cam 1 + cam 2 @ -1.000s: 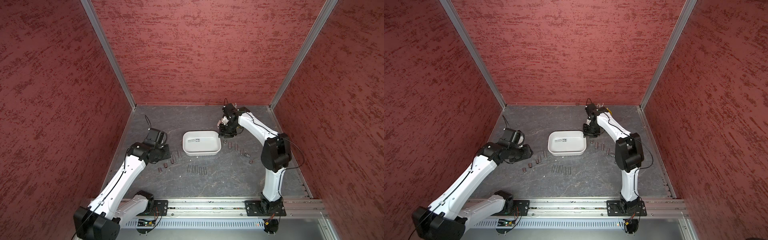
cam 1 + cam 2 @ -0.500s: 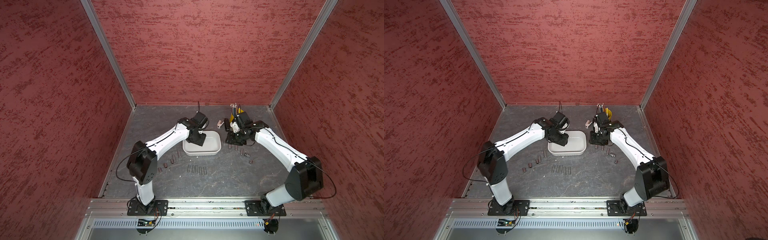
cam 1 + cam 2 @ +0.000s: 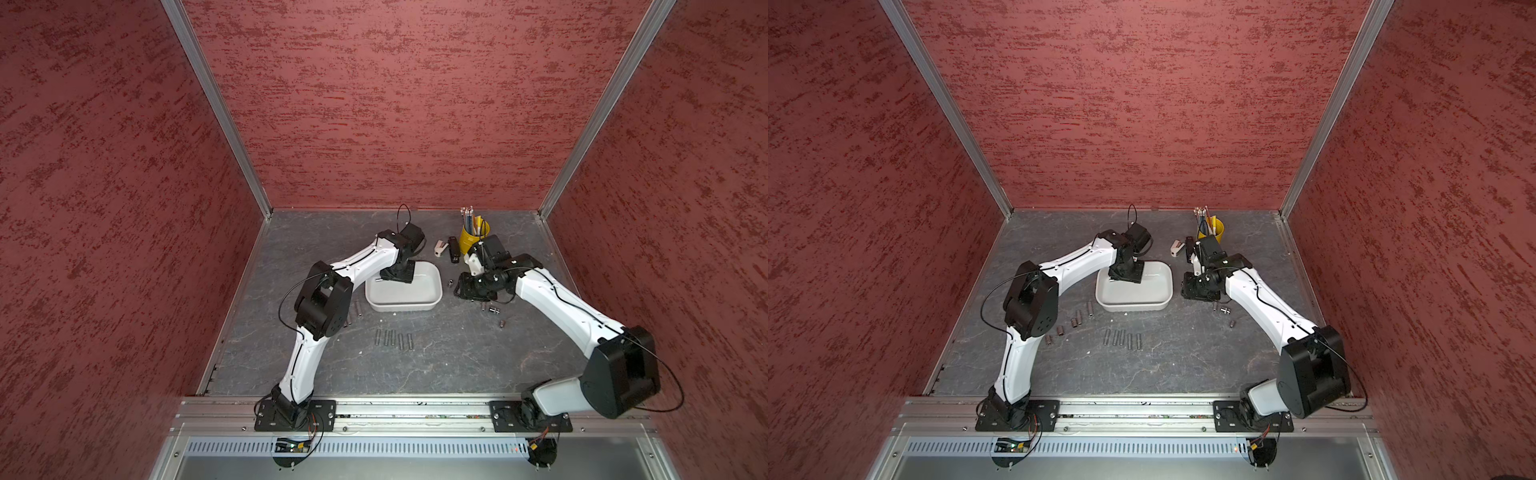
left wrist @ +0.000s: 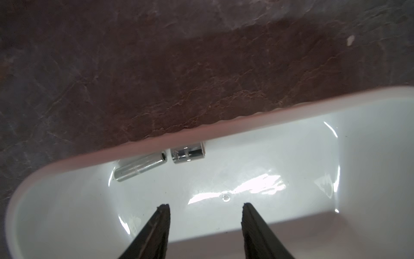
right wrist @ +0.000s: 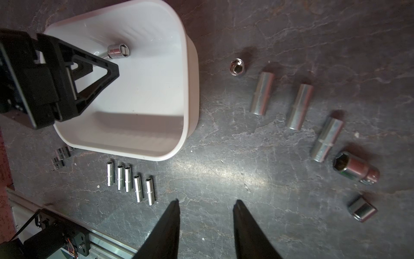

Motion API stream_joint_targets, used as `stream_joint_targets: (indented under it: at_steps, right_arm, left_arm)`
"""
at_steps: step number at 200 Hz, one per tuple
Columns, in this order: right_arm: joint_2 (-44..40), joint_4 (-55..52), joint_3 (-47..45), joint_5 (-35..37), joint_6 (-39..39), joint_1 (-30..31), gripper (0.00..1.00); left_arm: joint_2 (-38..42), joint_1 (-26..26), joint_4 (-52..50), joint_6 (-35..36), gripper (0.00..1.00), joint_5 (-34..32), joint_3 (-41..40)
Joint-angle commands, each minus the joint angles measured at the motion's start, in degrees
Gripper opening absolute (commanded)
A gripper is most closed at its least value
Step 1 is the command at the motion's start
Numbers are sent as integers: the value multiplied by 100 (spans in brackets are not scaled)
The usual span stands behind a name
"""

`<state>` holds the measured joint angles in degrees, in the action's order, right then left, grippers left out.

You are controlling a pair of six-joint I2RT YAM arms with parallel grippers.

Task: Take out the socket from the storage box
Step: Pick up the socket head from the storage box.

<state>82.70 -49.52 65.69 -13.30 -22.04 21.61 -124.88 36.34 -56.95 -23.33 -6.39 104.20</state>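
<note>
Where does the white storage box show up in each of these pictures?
In a top view: storage box at the scene's middle, under the left gripper.
In a top view: same spot.
Left wrist: close up, two sockets inside.
Right wrist: beside rows of loose sockets, rim at.
Shared landmark: the left gripper, open over the box.

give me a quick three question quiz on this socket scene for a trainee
1. True or false: the left gripper holds a socket.
2. In the left wrist view, how many sockets lie in the storage box? A none, B two, C five.
3. Fill in: the right gripper, jaws apart and empty, hovers over the ____, not the box.

Key: 1 false, its jaws are apart with nothing between them. 2 B, a long one and a short one by the wall. 3 table.
</note>
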Motion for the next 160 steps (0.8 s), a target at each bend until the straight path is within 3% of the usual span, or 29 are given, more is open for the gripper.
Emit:
stream_joint_targets:
  at_steps: [1,78,160]
  right_arm:
    - [-105,149,-72,55,55,10,42]
    - [-8,91,-118,39,154,10,42]
    - [280,57,-96,-31,209,10,42]
  left_arm:
    - [-195,-43,85,-473,54,-62,187]
    - [-612,-125,400,-462,54,-243,372]
    - [-924,-233,593,-383,48,-14,434]
